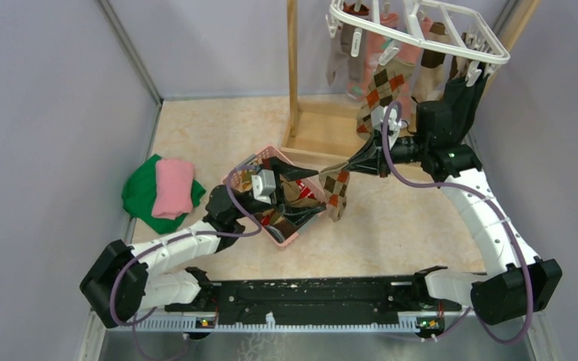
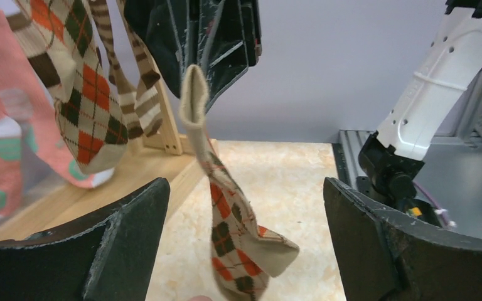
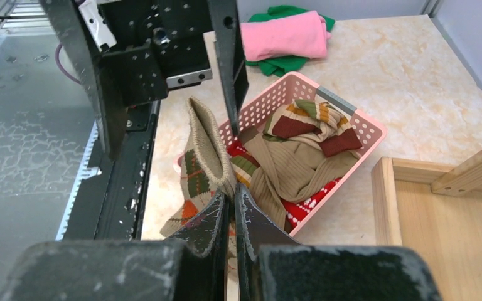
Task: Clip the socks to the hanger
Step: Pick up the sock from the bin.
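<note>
The right end effector [image 1: 350, 167], clenched on the cuff of the argyle sock [image 1: 337, 192], dangles it vertically just right of the released left end effector [image 1: 305, 194]; the hanger [image 1: 451, 34] lies far-right, nearest the right arm.

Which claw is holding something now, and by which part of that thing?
The right claw pinches the argyle sock at its ribbed cuff; the open left claw holds nothing.

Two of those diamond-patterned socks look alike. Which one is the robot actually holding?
The diamond sock dangling beside the pink basket, pinched at its cuff by the right tool; its twin hangs clipped on the white hanger.
</note>
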Motion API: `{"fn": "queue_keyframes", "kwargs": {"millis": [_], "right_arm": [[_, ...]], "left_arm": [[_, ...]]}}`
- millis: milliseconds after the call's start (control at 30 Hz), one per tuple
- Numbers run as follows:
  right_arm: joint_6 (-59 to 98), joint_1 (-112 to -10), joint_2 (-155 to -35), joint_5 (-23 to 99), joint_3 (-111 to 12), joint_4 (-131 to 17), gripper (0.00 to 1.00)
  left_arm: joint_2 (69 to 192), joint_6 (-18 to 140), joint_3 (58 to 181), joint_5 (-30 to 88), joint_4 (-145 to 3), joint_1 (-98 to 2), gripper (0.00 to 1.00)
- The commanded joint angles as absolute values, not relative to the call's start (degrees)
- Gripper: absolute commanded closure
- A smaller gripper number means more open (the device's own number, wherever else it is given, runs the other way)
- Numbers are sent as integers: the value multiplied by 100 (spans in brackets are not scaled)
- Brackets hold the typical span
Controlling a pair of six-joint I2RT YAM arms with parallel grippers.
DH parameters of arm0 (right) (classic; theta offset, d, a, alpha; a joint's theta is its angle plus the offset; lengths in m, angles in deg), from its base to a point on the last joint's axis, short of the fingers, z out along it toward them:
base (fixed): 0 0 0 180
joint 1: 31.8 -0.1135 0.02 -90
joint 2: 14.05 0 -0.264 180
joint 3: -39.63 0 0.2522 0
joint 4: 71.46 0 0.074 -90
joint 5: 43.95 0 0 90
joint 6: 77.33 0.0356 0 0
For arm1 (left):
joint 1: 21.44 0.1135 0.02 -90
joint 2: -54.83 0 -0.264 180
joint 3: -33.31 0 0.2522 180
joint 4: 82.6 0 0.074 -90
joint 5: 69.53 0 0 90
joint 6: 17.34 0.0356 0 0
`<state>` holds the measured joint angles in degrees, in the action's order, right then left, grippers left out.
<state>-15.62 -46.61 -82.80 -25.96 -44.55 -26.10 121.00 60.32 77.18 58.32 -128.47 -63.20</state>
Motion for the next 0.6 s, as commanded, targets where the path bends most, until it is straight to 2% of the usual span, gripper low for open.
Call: {"fn": "queue_keyframes", "kwargs": {"millis": [0, 267, 567], "right_arm": [[-1257, -4615, -8189, -2794, -4389, -3009, 100], [-1299, -4612, -8172, -2800, -4330, -3031, 100], [-1460, -4613, -8169, -2822, -4324, -2923, 100]], "left_arm": [[12242, 7278, 7463, 4928, -13706, -6679, 5], [12732, 6885, 7817, 4408, -14104, -6890, 32], [12914, 6401, 7963, 4413, -14365, -6895, 40]]}}
